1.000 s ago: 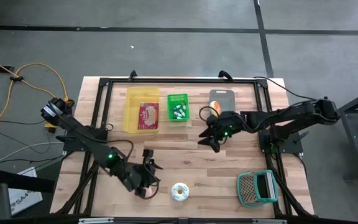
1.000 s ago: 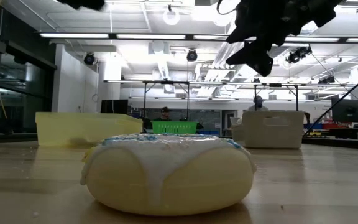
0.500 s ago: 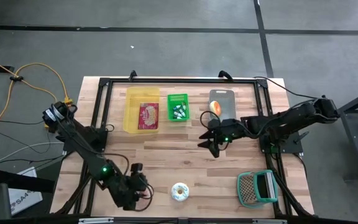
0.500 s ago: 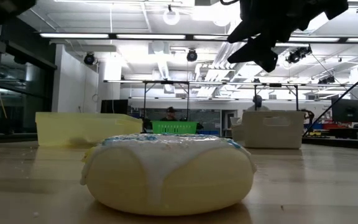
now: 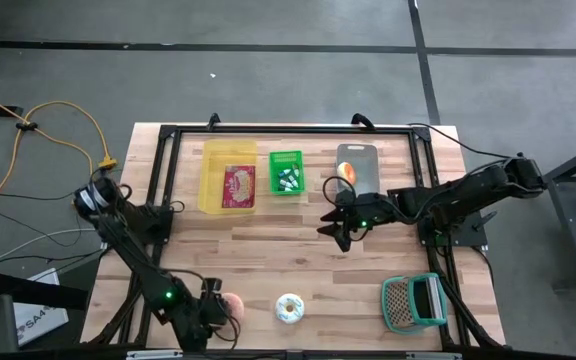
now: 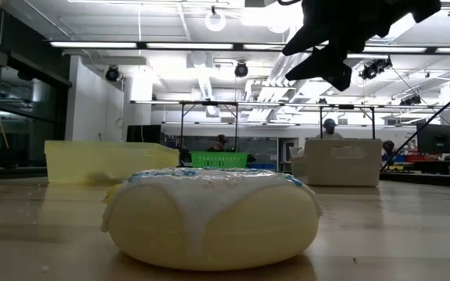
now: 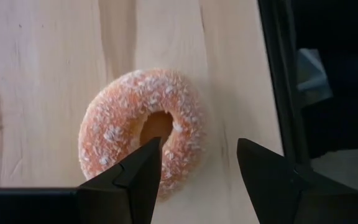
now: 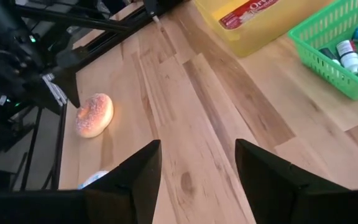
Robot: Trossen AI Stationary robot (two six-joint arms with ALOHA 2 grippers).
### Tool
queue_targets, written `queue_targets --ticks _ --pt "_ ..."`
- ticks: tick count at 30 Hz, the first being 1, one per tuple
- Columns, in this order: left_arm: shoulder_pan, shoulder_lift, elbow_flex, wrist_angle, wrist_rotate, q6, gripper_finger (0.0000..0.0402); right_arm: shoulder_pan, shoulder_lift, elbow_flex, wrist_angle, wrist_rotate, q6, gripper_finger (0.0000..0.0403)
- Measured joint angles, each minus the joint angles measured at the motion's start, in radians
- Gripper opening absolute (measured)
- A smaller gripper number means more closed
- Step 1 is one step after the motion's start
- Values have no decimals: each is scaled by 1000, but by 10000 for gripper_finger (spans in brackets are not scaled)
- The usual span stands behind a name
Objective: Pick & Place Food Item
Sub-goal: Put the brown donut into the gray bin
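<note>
A pink sugared doughnut (image 5: 234,305) lies flat on the wooden table near its front edge; it also shows in the left wrist view (image 7: 143,127) and the right wrist view (image 8: 94,115). My left gripper (image 7: 197,152) hovers open right over it, one finger over the doughnut's rim and the other beside it, with no touch that I can see. To its right a white-iced doughnut (image 5: 288,307) lies flat and fills the low view (image 6: 209,215). My right gripper (image 5: 341,228) hangs open above the table's middle, with nothing between its fingers (image 8: 197,155).
At the back stand a yellow bin (image 5: 211,176) with a red packet, a green basket (image 5: 286,172) of small bottles, and a grey cutting board (image 5: 360,156) with a round fruit (image 5: 346,172). A teal basket (image 5: 413,303) sits front right. A black frame (image 5: 164,160) edges the table.
My left gripper has swung toward the table's near left corner and gone down, tipping and rolling as it went. It now stands over the pink doughnut, which shows beside it. My right gripper has turned slightly and stayed open. Neither doughnut has moved.
</note>
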Motion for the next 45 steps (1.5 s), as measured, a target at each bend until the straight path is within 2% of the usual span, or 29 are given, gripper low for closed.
queue_targets --ticks 15,29,32,41,45 --pt "1 55 0 -14 -6 31 202 0 0 0 0 24 11 191" --pt "14 101 0 46 9 102 201 0 0 0 -10 24 8 191" --pt "14 101 0 48 9 102 187 0 0 0 -10 24 8 191" --pt "14 102 0 49 10 100 105 0 0 0 -11 24 9 191" --pt "14 102 0 52 10 99 94 0 0 0 -11 24 8 191"
